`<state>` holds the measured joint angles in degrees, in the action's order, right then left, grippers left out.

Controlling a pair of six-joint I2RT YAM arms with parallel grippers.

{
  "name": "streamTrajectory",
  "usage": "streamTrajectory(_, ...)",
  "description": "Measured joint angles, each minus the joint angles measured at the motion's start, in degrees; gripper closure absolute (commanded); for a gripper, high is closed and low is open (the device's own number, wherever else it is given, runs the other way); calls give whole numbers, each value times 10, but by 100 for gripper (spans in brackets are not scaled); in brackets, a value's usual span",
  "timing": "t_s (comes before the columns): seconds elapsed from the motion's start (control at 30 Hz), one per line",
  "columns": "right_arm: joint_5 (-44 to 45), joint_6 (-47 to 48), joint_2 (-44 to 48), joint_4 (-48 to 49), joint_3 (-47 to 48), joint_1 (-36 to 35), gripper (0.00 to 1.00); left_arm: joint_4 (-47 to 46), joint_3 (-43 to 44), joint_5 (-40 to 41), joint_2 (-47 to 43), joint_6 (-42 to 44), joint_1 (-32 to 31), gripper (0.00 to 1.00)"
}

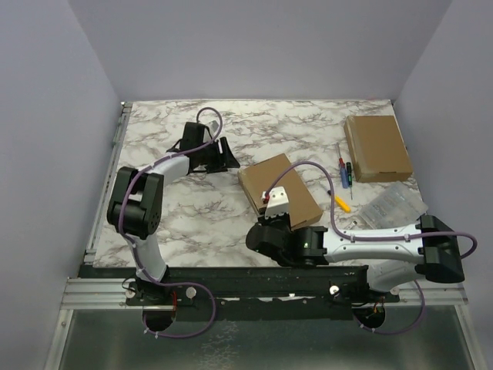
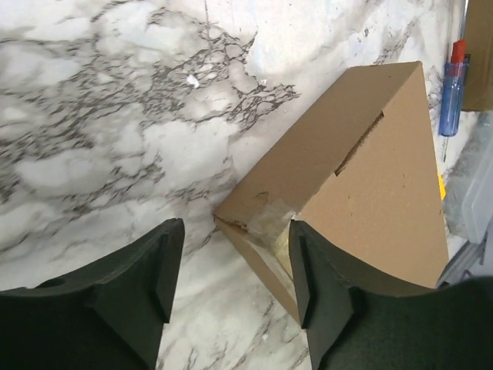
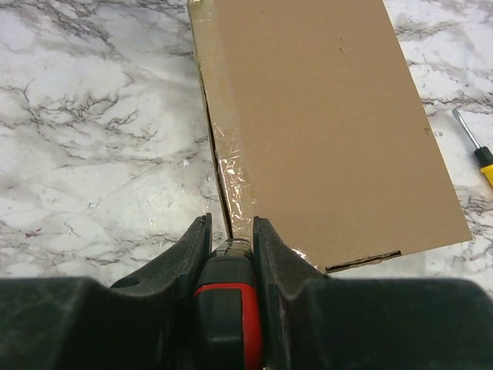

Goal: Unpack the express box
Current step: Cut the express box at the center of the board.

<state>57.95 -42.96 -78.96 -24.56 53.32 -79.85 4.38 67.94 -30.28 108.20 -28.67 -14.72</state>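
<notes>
From above, the express box (image 1: 279,191) lies mid-worktop (image 1: 177,223). The right tool (image 1: 269,212) sits at its near corner, and the left tool (image 1: 225,153) is up and to the left, not touching.

In the left wrist view, that tool's fingers (image 2: 146,285) stand released, with the box corner just ahead.

In the right wrist view, the right tool is clenched on a red-handled implement (image 3: 227,297) (blade or driver, I cannot tell), its tip at the taped seam (image 3: 229,173). It would be best run straight along the seam, shallow, while the left tool steadies the box. No label or writing is readable.
</notes>
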Motion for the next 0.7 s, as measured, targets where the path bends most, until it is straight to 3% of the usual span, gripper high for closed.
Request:
streamTrajectory(0.2,-3,22,0,5,-1,-7,100,17,-70,45,-131,0,-14,33)
streamTrajectory(0.33,-5,35,5,18,-9,-7,100,-13,-123,54,-203,-36,-81,33)
streamTrajectory(0.5,-8,44,14,26,-16,-7,100,-64,-218,77,-235,-98,-147,29)
streamTrajectory(0.7,-20,65,36,42,-36,-7,100,-87,-264,124,-233,-129,-153,28)
